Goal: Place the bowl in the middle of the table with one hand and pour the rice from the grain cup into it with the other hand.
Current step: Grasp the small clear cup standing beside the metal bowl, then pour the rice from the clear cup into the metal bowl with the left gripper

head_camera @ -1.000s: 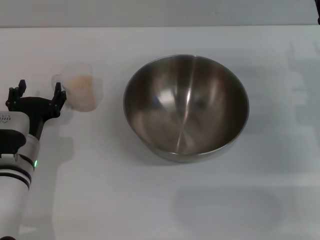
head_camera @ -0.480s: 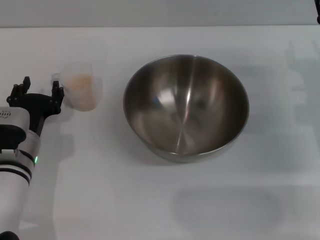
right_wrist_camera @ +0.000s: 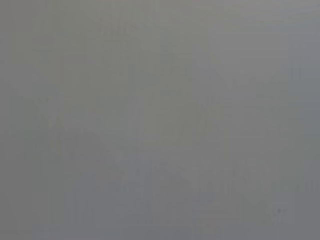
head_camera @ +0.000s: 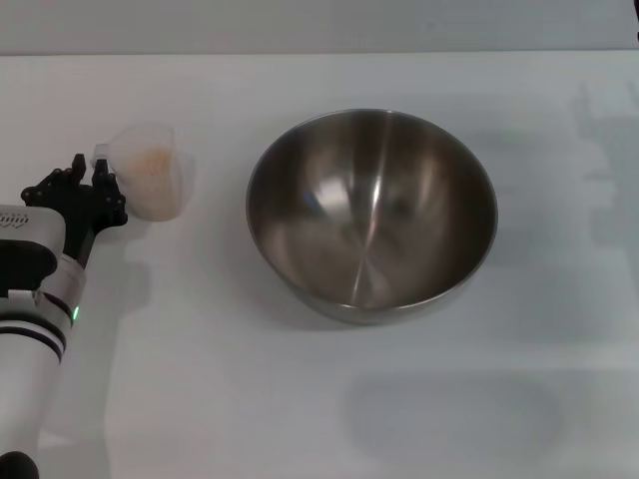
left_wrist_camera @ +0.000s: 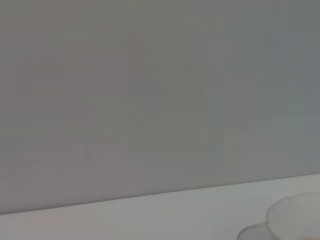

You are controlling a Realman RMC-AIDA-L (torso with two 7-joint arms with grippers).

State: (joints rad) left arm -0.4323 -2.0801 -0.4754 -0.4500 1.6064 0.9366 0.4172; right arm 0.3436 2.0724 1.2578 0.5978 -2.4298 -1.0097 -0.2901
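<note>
The bowl [head_camera: 371,215] sits upright near the middle of the worktop [head_camera: 300,399]. Toward the worktop's left edge, the grain cup [head_camera: 150,170] holds rice [head_camera: 155,160] and appears tilted. The left pincer [head_camera: 88,178] is closing on the grain cup's handle there, while the right pincer shows in no view.

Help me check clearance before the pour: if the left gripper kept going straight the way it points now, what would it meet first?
Probably the grain cup: the left gripper sits at its handle, pointing toward the table's far side. Height is unclear from above.
</note>
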